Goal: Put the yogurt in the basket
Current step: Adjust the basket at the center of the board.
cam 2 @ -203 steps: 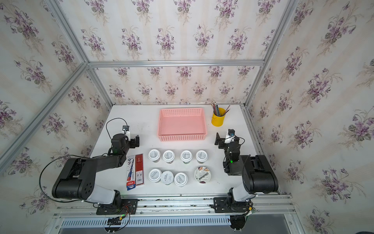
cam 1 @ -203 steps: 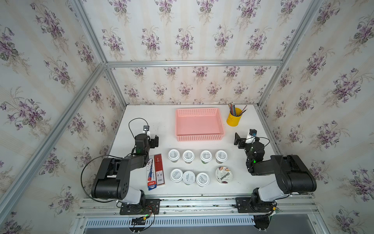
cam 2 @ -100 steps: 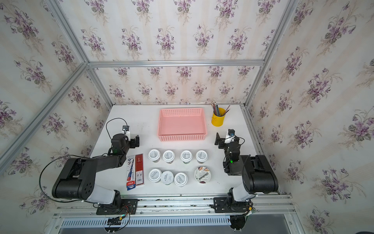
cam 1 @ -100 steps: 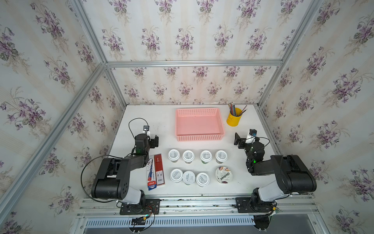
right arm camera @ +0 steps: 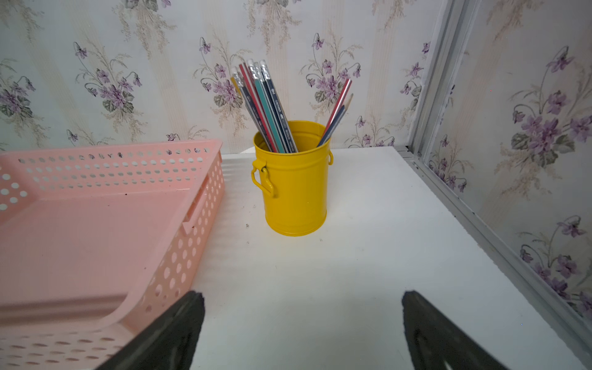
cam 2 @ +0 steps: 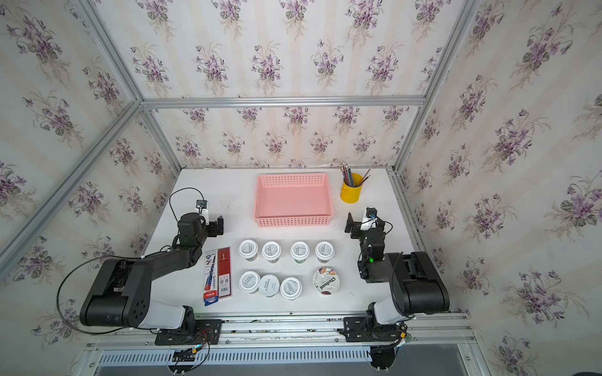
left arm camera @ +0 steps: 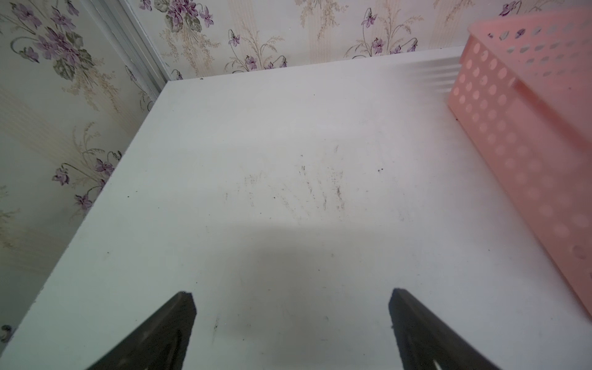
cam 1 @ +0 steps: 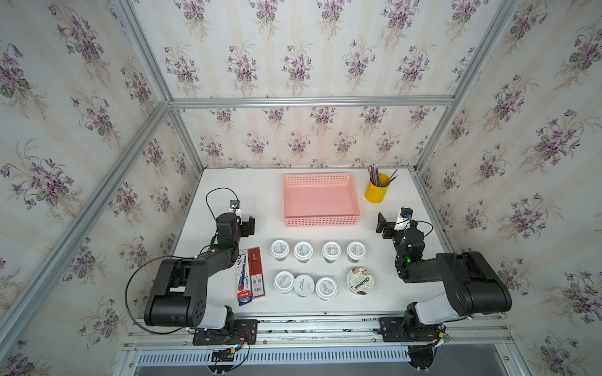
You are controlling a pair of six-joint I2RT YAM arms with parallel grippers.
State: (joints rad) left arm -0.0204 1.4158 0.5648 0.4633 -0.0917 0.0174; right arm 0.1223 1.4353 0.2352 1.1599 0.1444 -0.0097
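In both top views the shallow pink lattice plastic basket (cam 1: 321, 222), floor bare, lies ahead between my left end effector (cam 1: 250, 224) and right end effector (cam 1: 380, 223); eight white-lidded round yogurt cups (cam 1: 303, 251), one wider, lettered Chobani, stand in front of them, nearer the viewer, on the white worktop (cam 1: 228, 195). Left wrist: jaws spread, gripping nothing. Right wrist: likewise; ahead, a yellow metal cup (right arm camera: 294, 192) holds pencils (right arm camera: 266, 105).
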